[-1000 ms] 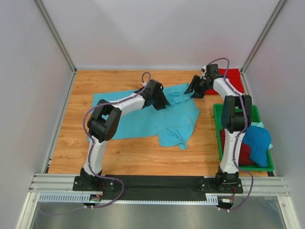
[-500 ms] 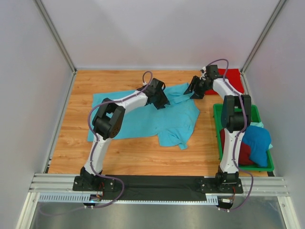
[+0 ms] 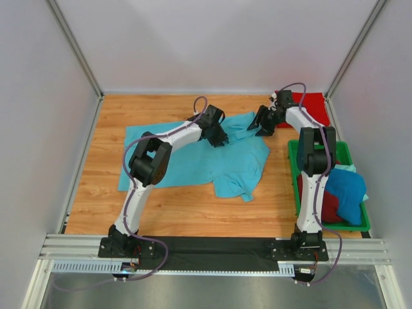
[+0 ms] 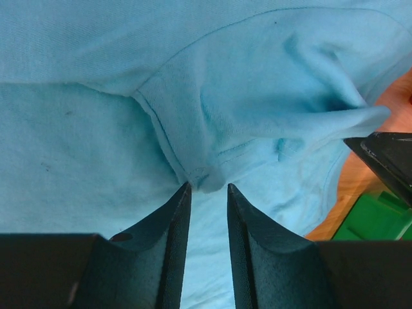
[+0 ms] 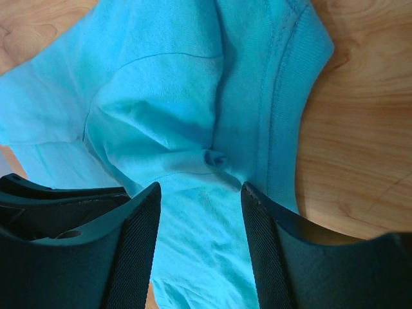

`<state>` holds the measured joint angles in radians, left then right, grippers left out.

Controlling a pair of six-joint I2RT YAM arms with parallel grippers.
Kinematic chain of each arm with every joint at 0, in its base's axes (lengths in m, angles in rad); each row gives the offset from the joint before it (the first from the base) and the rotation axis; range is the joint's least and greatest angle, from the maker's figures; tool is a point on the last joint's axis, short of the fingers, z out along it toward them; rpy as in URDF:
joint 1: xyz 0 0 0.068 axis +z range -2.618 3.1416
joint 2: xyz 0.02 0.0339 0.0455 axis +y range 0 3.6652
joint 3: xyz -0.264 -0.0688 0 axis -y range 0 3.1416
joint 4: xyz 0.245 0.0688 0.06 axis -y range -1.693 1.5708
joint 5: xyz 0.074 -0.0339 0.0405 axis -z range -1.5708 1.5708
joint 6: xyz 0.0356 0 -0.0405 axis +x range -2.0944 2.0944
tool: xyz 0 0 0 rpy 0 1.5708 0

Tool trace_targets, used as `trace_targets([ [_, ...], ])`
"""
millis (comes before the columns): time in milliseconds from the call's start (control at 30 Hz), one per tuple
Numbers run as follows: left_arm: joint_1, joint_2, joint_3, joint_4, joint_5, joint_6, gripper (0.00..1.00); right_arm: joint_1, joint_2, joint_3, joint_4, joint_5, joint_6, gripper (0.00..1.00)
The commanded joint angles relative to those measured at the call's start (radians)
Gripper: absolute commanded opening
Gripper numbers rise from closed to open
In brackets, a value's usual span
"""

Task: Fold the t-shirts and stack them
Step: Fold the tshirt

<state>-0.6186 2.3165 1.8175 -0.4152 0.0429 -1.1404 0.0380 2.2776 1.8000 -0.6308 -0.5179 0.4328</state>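
The turquoise t-shirt [image 3: 193, 161] lies spread on the table [image 3: 103, 193]. The left gripper [image 4: 207, 187] has its jaws narrowly parted at a seam ridge. The right gripper [image 5: 201, 185] gapes over a sleeve pucker (neither holds cloth). Either may pinch 2 layers, or just the thin ridge, which could slip free. Only the top view shows the shirt's rumpled near hem; only the wrist views show the ridge.

We find the spread t-shirt [image 3: 193, 161] lying across the middle of the table [image 3: 109, 193], a little left of centre. The left gripper [image 3: 217, 138] is over its far part, and the right gripper [image 3: 262, 123] is just to the right, over its far right end. Behind that, a folded t-shirt [image 3: 315, 103] lies in the far right corner. The tray [image 3: 341, 149] sits along the right edge, with bundled t-shirts [image 3: 344, 196] in it
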Motion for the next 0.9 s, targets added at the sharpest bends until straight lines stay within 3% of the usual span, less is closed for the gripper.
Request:
trace_targets([
  [0, 0.003, 0.018, 0.054, -0.031, -0.006, -0.016, 0.36, -0.003, 0.010, 0.053, 0.019, -0.019, -0.006, 0.54],
  [233, 0.003, 0.029, 0.071, -0.039, -0.009, -0.009, 0.24, -0.004, 0.019, 0.071, -0.003, -0.014, -0.032, 0.51],
  [533, 0.005, 0.020, 0.097, -0.092, -0.003, 0.039, 0.00, -0.006, 0.034, 0.085, -0.017, 0.013, -0.048, 0.48],
  [867, 0.008, 0.011, 0.132, -0.117, -0.005, 0.083, 0.00, -0.009, 0.037, 0.088, -0.030, 0.048, -0.066, 0.41],
])
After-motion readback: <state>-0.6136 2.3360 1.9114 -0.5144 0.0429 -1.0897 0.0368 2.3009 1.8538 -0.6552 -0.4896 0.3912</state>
